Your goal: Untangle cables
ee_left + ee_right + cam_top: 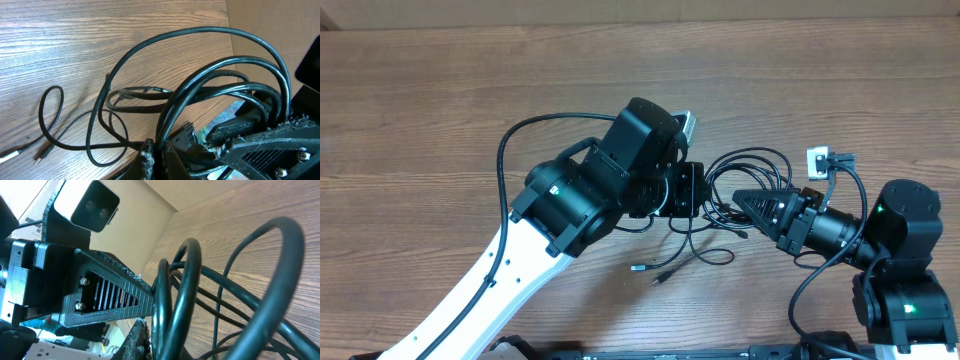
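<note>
The cables (720,215) are thin black cords in a tangled bundle at the table's middle. Loops rise toward the back (752,160), and loose plug ends (650,270) trail to the front. My left gripper (696,196) comes in from the left and my right gripper (742,204) from the right, close together at the bundle. In the left wrist view the left gripper (159,159) is shut on cable strands (200,95). In the right wrist view the right gripper (150,340) has strands (172,295) pressed against its one visible finger; the other finger is hidden.
A small white camera is mounted on the right arm. A thicker black arm wire (510,150) arcs over the table left of the left arm. The wood table (440,90) stretches to the back and left.
</note>
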